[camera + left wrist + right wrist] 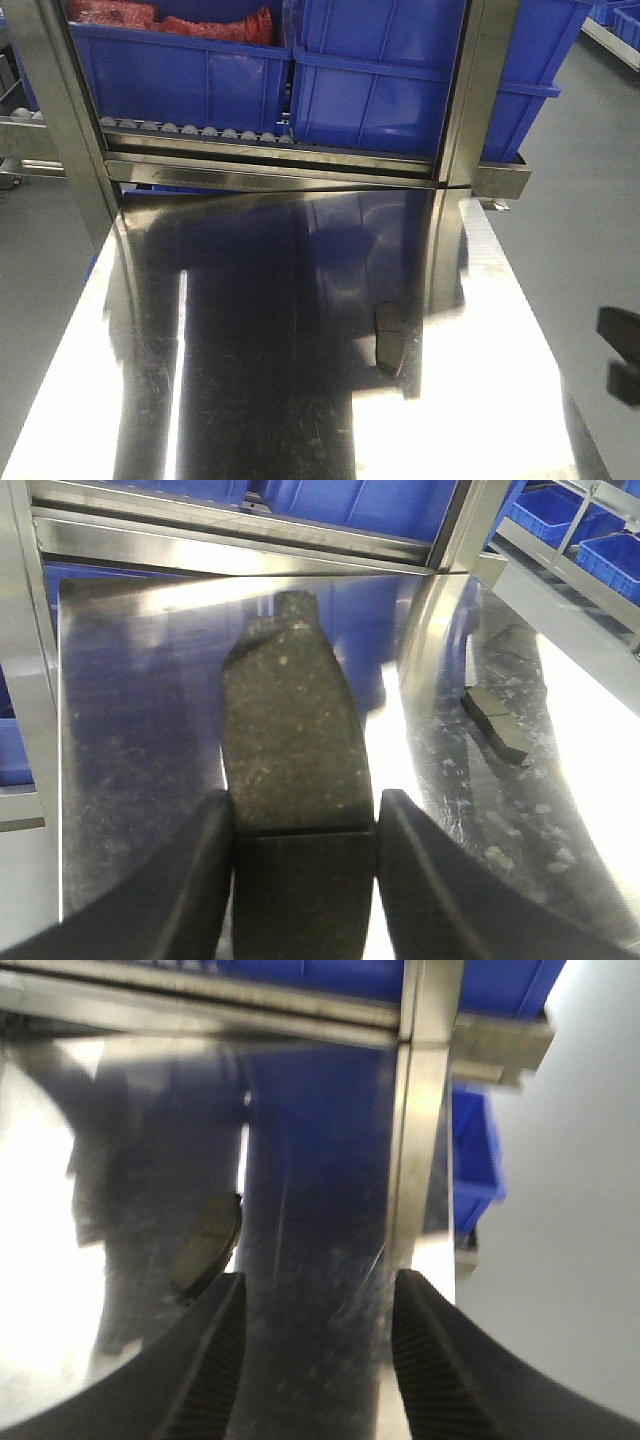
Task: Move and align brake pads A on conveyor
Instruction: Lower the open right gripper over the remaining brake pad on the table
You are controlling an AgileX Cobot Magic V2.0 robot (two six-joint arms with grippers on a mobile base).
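Filling the left wrist view, the left gripper (pixel 305 810) is pinching a brake pad (pixel 290 710) between its fingers (pixel 180 880); no other view is showing this. A second brake pad (pixel 388 338) is lying right of centre on the steel tabletop (pixel 250 400). To the right of it, the right gripper (pixel 320 1280) is gaping wide, gripping nothing. Blue bins (pixel 200 80) are lining the top of the frame, the left one holding red material (pixel 170 18).

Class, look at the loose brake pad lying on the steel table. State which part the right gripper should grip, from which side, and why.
Probably from above, closing across the loose brake pad at mid-length, on its two long edges. It lies flat on the steel table, long and narrow, so its short width suits the open right gripper best.
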